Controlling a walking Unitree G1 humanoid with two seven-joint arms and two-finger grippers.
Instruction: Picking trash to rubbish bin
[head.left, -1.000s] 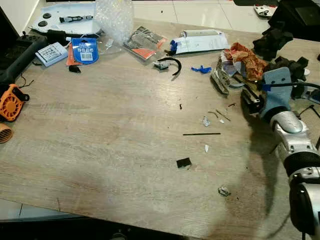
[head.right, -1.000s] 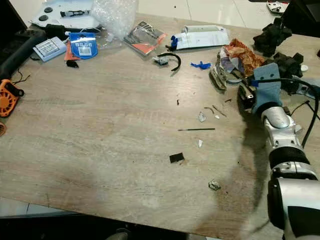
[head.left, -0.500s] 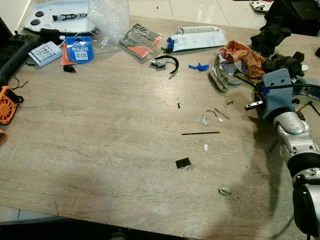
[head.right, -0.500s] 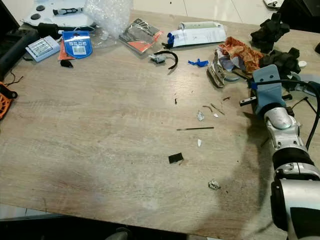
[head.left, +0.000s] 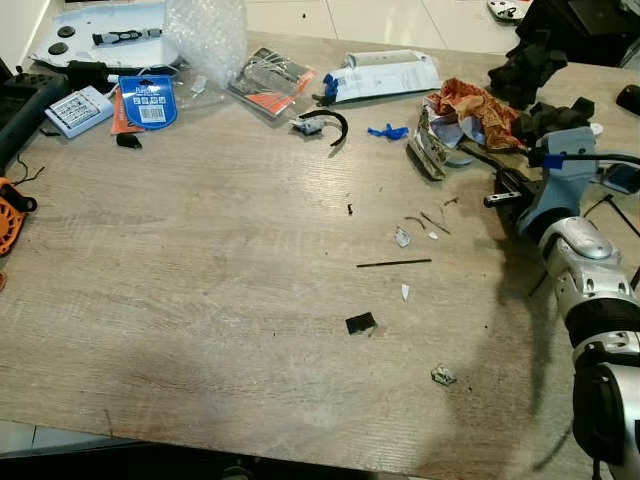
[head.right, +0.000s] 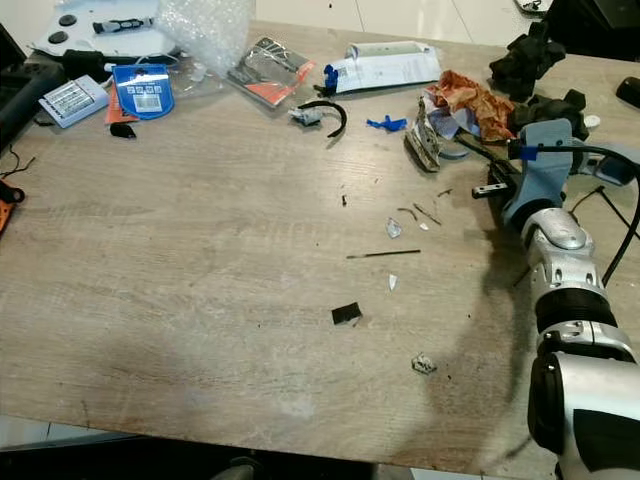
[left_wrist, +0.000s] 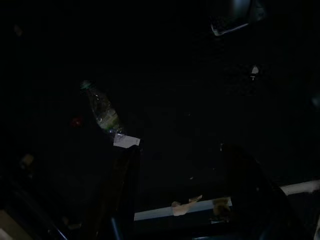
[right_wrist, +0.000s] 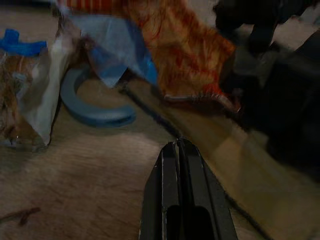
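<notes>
one pincer is at work: the right gripper (right_wrist: 180, 150) hovers low over the wooden table (head.left: 200, 290) at its right side, its two black fingers pressed together with nothing between them. just ahead of the tips lies the crumpled orange wrapper (right_wrist: 175, 55), with a blue scrap (right_wrist: 117, 50) and a grey-blue ring (right_wrist: 92, 112) beside it, to the left of the fingers' line as the head sees it. i judge this the approach step, no piece yet chosen or held. the next move calls for parting the fingers, then reaching forward onto the wrapper.

counted on the table toward the robot's left of the pincer: one thin black stick (head.left: 394, 263), one black square chip (head.left: 361, 323), one small crumpled foil bit (head.left: 443, 376), two white flecks. the left gripper hangs idle in the dark; whether it is parted i cannot tell.
</notes>
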